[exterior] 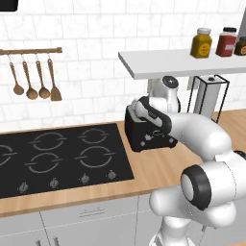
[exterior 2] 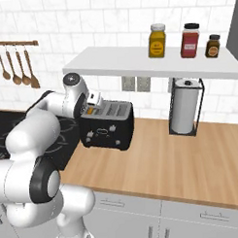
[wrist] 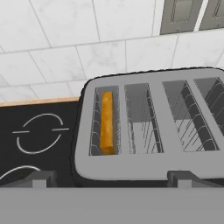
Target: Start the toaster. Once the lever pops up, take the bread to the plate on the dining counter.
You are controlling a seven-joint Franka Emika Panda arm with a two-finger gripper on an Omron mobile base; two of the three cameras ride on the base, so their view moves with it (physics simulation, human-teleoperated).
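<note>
Wood counter (exterior 2: 180, 157) — toaster (wrist: 148, 131) holds bread (wrist: 107, 122) — beyond open fingers (wrist: 41, 179).

A home kitchen — black stove top (exterior: 57, 158), hanging wooden utensils (exterior: 36, 77), spice jars (exterior 2: 185, 40) on a shelf.

Black boxy toaster (exterior 2: 107, 126) with a grey slotted top (wrist: 148, 127), standing upright on the wooden counter (exterior 2: 161, 163) just beside the stove. Light controls mark its front. Bread (wrist: 107, 122), a tan-orange slice, stands on edge, sunk in the outermost slot nearest the stove.
</note>
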